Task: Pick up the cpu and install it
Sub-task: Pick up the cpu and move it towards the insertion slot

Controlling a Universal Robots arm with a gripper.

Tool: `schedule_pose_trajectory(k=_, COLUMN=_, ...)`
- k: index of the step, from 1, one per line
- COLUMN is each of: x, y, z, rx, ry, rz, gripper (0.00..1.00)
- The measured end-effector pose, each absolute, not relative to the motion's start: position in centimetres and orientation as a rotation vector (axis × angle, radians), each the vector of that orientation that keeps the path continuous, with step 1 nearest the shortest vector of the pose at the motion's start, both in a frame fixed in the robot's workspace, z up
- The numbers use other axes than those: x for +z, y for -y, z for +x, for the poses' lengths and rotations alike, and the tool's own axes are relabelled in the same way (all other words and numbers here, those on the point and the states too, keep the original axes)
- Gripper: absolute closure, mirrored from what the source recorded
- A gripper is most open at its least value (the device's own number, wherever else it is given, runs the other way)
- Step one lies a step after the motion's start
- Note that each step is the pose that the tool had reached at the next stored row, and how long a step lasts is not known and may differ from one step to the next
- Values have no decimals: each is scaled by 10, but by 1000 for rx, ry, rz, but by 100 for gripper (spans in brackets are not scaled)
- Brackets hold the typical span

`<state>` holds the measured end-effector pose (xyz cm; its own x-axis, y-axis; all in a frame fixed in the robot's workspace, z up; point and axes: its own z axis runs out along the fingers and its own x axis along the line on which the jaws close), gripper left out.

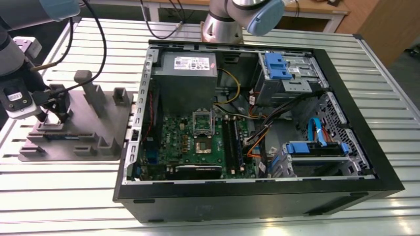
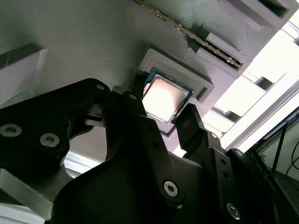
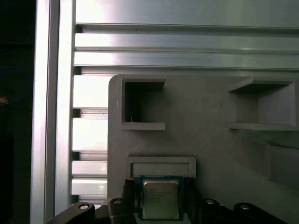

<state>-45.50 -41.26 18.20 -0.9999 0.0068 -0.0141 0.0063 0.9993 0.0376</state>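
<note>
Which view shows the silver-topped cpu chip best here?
The second wrist view: the small flat square cpu with silver-grey metal top appears largest, lying in a grey holder pocket. The first wrist view shows the cpu square-on, smaller. In the exterior view the gripper stands over it.

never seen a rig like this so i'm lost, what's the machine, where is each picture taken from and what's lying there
It is a robot arm ending in a gripping tool. The exterior view comes from a camera off the arm: it takes in the metal table, an open computer case with its motherboard, and a grey holder at the exterior view's left. Both wrist views come from cameras riding on the arm. They show the cpu lying in a pocket of the holder, with the tool right at it. Whether it is gripped yet, I cannot tell.
</note>
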Motion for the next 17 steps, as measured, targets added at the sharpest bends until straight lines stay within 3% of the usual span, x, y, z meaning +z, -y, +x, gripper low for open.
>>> schedule_pose_trajectory(k=17, x=185, y=413, z=-455, rx=59, ry=-3127, rz=10, gripper=47)
